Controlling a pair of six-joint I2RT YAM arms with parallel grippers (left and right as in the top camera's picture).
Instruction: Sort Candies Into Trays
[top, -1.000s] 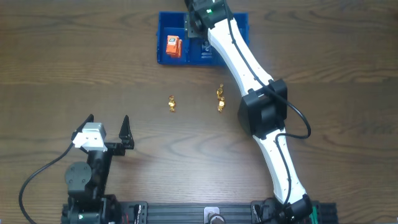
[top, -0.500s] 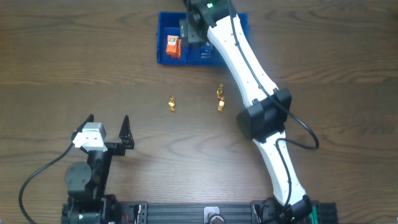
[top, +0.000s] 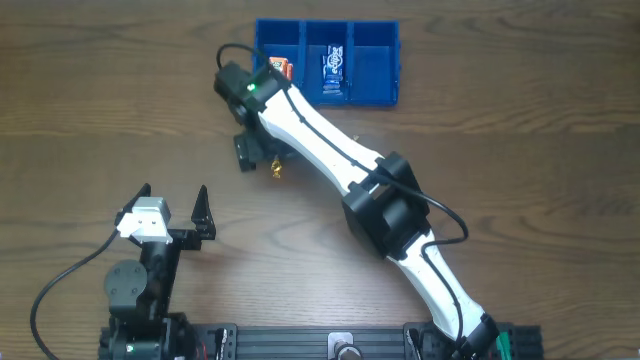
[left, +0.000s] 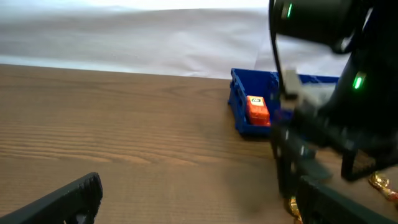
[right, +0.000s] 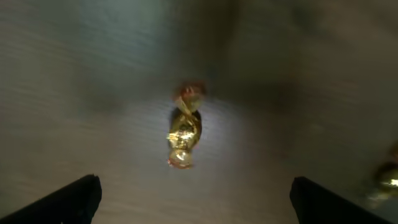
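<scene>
You see a brown wood-grain desk (top: 540, 150), with a white backdrop (left: 124, 37) beyond its far edge.

A shiny gold candy (right: 183, 134) lies between the black fingers (right: 68, 202) of the right gripper (right: 194, 202), on a brown wood-grain table (top: 100, 100). The tray (top: 375, 70) is blue, with an orange candy (left: 257, 109) inside.

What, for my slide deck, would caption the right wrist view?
Open right gripper hovering over a gold-wrapped candy on the wooden table.
</scene>
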